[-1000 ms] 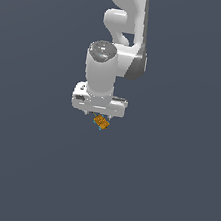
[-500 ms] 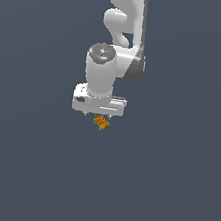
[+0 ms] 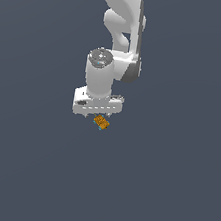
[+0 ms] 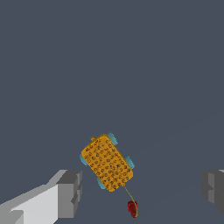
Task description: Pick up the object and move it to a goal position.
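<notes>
The object (image 4: 106, 162) is a tiny orange block with a grid-like texture and small cyan bits along its edges. It lies flat on the dark grey floor, turned at an angle. In the exterior view the object (image 3: 101, 123) peeks out just below the white hand. My gripper (image 4: 140, 192) hovers over it, open, with its grey fingers (image 4: 68, 194) spread wide. The block sits between the fingers, nearer to one of them, and touches neither. In the exterior view the gripper (image 3: 97, 113) points straight down.
A small dark red piece (image 4: 132, 208) lies beside the block, joined to it by a thin line. The plain dark grey floor (image 3: 170, 193) stretches all around. The white arm (image 3: 121, 23) rises above the hand.
The hand has sunk slightly toward the block. The block has not moved.
</notes>
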Tool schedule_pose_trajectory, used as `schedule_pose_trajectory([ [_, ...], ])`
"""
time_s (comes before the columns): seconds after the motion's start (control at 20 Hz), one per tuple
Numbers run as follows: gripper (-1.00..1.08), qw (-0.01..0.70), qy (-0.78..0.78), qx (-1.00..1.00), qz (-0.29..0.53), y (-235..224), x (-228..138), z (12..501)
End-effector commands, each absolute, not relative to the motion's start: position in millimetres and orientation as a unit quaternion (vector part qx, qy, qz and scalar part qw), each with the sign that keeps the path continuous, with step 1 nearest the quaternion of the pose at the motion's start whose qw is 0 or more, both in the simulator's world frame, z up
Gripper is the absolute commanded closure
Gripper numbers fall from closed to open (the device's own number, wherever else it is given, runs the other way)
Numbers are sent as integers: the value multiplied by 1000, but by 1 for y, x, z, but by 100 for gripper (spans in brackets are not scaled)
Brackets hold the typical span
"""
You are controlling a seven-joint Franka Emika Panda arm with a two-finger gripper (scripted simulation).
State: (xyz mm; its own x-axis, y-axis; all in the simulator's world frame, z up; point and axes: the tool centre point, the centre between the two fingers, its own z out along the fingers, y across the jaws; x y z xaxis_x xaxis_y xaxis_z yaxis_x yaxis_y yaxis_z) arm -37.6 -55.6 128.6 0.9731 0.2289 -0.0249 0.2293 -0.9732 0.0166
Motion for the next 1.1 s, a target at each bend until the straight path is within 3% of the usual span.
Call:
schedule_pose_trajectory([
  [0.0, -92, 9, 148, 989, -11, -57, -43, 121],
  [1.05, -92, 1, 383, 924, -2, -62, -91, 71],
])
